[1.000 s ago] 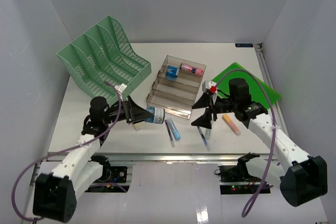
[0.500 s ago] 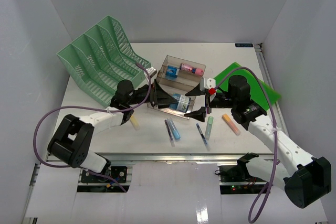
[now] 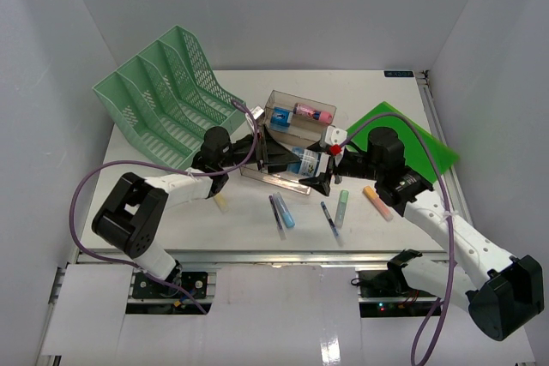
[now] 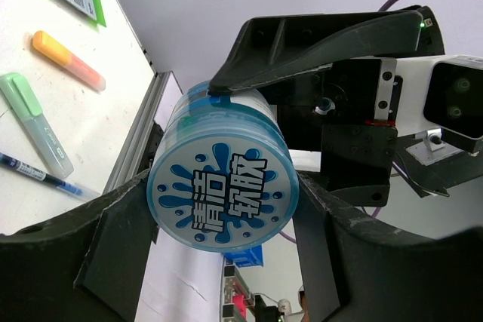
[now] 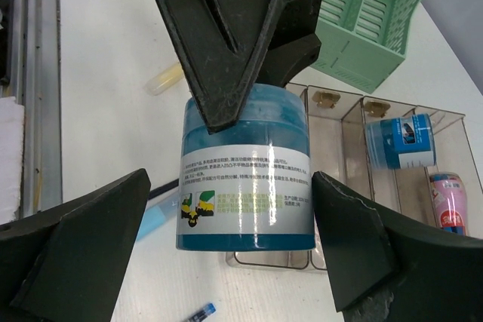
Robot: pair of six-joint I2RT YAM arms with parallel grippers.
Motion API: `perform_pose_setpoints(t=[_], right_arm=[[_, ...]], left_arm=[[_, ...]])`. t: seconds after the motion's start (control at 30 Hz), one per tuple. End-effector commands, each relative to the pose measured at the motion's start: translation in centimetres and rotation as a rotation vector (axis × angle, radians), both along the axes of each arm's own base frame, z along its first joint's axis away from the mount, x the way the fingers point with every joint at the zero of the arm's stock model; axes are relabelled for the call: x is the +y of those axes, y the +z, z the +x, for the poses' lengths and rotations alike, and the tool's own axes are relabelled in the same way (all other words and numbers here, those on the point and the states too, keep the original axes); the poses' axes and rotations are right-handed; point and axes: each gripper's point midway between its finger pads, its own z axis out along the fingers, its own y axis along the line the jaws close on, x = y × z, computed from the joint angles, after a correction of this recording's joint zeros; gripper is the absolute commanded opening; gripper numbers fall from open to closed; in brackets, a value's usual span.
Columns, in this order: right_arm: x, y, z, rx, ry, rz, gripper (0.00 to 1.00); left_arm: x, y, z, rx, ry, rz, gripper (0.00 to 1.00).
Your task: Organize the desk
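My left gripper [image 3: 283, 159] is shut on a blue jar of cleaning gel [image 3: 304, 161] and holds it on its side above the front of the clear tiered tray [image 3: 287, 139] on the white desk [image 3: 146, 212]. In the left wrist view the jar's round lid [image 4: 223, 194] fills the space between my left gripper's [image 4: 226, 205] fingers. My right gripper [image 3: 324, 167] is open with its fingers either side of the jar's other end. In the right wrist view the jar [image 5: 245, 179] sits in my right gripper [image 5: 230, 186] with a gap on the left side only.
A mint-green mesh rack [image 3: 167, 96] stands back left. A green folder [image 3: 412, 139] lies at right. The tray holds a small blue jar [image 3: 280, 117] and a pink item [image 3: 313, 112]. Highlighters and pens [image 3: 283, 210] [image 3: 341, 207] [image 3: 376, 201] lie in front.
My left gripper has carried the jar right, from the desk's left front to over the tray. My right gripper has moved a little back and up, and its open fingers straddle the jar.
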Motion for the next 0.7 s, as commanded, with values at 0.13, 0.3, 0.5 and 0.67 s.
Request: perform_pose_setpoints(t=[0.13, 0.3, 0.5, 0.67], right_arm=[[-0.3, 0.2, 0.8, -0.050, -0.045, -0.006, 0.96], [-0.1, 0.1, 0.7, -0.058, -0.012, -0.020, 0.81], [0.4, 0.9, 0.1, -0.069, 0.044, -0.011, 0.49], [0.4, 1.1, -0.7, -0.078, 0.121, -0.025, 0.22]], left_arm=[[0.1, 3.7, -0.1, -0.103, 0.016, -0.073, 0.00], [0.1, 3.6, -0.3, -0.099, 0.012, -0.072, 0.00], [0.0, 3.4, -0.2, -0.087, 0.009, -0.067, 0.00], [-0.2, 3.0, 0.1, -0.077, -0.001, -0.047, 0.27]])
